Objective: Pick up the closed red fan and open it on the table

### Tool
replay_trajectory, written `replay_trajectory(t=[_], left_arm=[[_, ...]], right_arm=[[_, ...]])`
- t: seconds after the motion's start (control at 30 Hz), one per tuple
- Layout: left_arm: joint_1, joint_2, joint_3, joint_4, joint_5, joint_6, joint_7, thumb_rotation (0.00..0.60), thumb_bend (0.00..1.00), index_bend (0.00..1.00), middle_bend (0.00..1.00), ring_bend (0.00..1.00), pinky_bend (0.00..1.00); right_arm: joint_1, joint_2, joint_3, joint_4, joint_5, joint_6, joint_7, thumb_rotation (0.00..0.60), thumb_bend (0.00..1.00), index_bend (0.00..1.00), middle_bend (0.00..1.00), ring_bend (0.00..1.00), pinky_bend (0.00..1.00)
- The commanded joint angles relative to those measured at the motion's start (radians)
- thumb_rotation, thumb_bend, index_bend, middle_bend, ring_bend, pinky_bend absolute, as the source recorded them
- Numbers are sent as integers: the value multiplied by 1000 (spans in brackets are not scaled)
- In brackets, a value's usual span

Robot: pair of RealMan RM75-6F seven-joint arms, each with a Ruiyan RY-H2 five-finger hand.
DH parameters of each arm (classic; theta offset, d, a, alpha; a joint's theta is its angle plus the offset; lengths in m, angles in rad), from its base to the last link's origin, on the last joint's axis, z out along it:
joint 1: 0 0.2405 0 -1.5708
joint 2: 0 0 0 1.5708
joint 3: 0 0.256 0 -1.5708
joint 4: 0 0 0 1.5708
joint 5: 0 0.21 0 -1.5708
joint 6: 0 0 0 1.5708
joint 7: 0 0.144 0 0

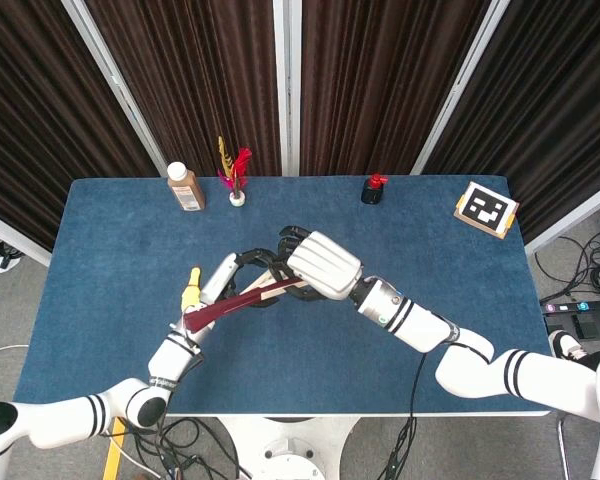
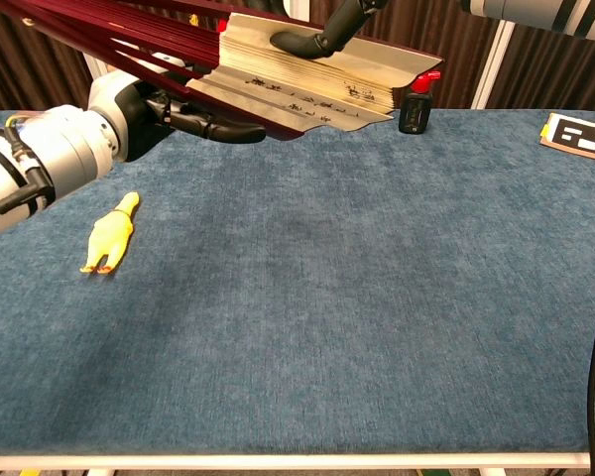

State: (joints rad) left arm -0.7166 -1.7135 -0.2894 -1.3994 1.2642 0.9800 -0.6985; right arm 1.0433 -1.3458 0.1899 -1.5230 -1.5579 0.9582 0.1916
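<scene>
Chicken toy [image 2: 110,236], yellow rubber, lies flat at far left of the blue surface [image 2: 377,327], also seen in head view [image 1: 191,289] just beside the left hand. Left hand [image 1: 223,283] grips the rib end of the red fan [image 1: 242,301], fingers [image 2: 223,129] wrapped under the dark red ribs in chest view. Fan [image 2: 307,84] is held up off the surface between both hands, left of centre, partly spread: cream pleated paper with small dark markings shows in chest view, red outer sticks along top and bottom edges. Right hand [image 1: 320,266] is clamped on the other end of the fan, white back of the hand facing up in head view; a dark finger [image 2: 317,38] lies over the top of the pleats in chest view. How far the pleats are spread is hard to judge from above, since the right hand covers them.

Along the back edge: brown bottle [image 1: 186,187] with white cap, then a small white stand with red and yellow feathers [image 1: 235,172], a small black bottle with red top [image 1: 374,188] right of centre, and a card with a black-and-white marker [image 1: 486,209] at far right.
</scene>
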Motion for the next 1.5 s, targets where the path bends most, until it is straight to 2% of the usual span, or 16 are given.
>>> replay_trajectory(t=[0.03,0.27,0.53,0.83,0.93,1.13,1.3,1.5], left_arm=[[2,-5,-10,1,-13,-4,-2,600,193,513,472,302,320],[1,-25,-29,7,-40,-4,16,600,257,586,534,365,338],[13,-55,-54,19,-86,16,55,600,431,721,664,480,438],[28,-32,-44,15,-109,7,133,600,455,760,704,516,444],[44,-4,-36,7,-130,17,199,600,459,760,702,515,445],[78,78,-21,-13,-186,67,407,600,465,753,693,515,448],[100,92,-6,-6,-184,177,598,600,465,748,686,515,451],[110,103,14,-6,-178,241,775,600,465,741,678,516,451]], right_arm=[[-1,-3,1,1,2,1,1,600,920,892,699,357,205],[0,-14,5,3,5,-1,-1,600,920,892,699,357,205],[-7,-15,4,3,7,3,-1,600,922,892,699,357,206],[-16,-5,1,8,2,9,-16,600,927,892,700,357,207],[-25,16,-11,5,-15,15,-67,600,929,892,701,357,207],[-75,65,-48,-25,-47,58,-193,600,929,892,703,357,207],[-126,93,-70,-64,-59,106,-273,600,929,892,706,361,206],[-170,131,-83,-90,-68,137,-384,600,929,892,711,368,206]])
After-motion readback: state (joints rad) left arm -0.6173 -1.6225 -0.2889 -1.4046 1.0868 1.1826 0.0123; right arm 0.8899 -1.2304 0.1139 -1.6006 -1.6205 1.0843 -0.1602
